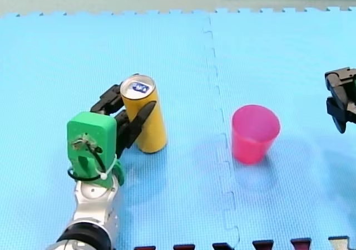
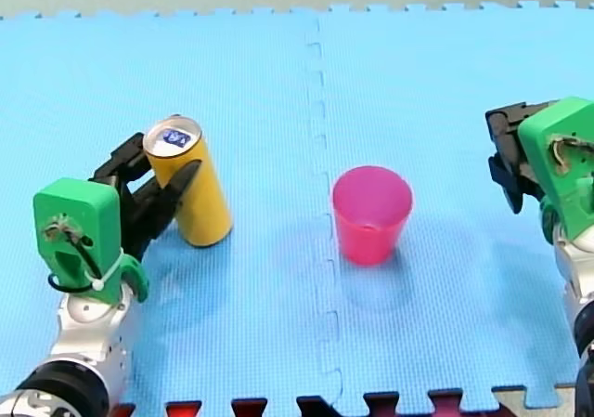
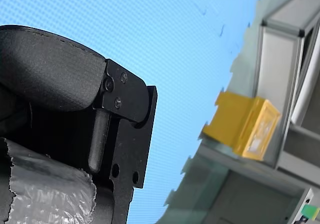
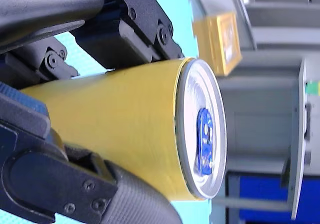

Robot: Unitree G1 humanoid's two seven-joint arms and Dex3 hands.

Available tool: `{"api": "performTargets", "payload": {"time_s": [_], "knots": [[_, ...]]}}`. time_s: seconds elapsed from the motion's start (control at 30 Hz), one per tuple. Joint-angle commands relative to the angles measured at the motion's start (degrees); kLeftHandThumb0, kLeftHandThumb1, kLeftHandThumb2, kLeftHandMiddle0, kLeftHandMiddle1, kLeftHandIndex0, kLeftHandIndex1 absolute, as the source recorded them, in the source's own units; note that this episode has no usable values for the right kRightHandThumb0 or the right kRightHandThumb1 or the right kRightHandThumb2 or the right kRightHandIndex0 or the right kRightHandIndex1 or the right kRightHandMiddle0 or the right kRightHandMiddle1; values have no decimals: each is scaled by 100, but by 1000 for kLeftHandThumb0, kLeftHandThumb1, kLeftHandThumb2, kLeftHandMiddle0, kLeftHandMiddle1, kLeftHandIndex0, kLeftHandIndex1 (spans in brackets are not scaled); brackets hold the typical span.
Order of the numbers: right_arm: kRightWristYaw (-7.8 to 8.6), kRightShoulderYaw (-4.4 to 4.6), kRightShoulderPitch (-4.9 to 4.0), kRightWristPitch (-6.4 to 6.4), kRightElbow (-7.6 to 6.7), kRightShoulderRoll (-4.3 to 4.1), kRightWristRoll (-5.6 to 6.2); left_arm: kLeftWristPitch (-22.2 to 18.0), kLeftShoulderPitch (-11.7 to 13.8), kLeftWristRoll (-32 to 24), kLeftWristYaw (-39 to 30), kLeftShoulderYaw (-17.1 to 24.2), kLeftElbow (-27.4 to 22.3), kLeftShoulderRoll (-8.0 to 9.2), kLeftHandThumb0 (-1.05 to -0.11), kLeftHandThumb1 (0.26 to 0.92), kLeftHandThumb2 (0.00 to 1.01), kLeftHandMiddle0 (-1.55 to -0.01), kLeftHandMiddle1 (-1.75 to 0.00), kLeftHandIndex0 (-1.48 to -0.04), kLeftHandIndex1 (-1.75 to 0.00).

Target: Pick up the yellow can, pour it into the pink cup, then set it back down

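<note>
Lower left, the left robot hand (image 1: 119, 122) is gripping the tall yellow metal can (image 1: 146, 119), ready for lifting; the empty right robot hand (image 1: 340, 97) is hovering at the right edge.

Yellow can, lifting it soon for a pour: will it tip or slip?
Tall and narrow, the yellow can probably tips if nudged high. Its smooth round wall may slip, though the left hand clasps both sides. The right hand hovers right of the pink cup.

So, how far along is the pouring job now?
Done: the left hand grips the yellow can. In hand: the lift; the can leans, its base near the blue mat. Left: pouring into the upright pink cup, then setting the can down. The right hand, at the mat's right edge, holds nothing.
</note>
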Motion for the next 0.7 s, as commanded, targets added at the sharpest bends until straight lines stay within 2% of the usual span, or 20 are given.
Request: {"api": "performTargets", "payload": {"time_s": [0.0,0.67], "knots": [[-45,-18,12,-6,-8,-48,14,-143,-35,122,358,-18,-18,-13,-353,839,10,-1284,-206,-1205,-110],[-192,79,-48,55,0,-33,-114,-265,19,173,272,-3,-78,93,-359,843,0,-1310,-111,-1202,-24]]}}
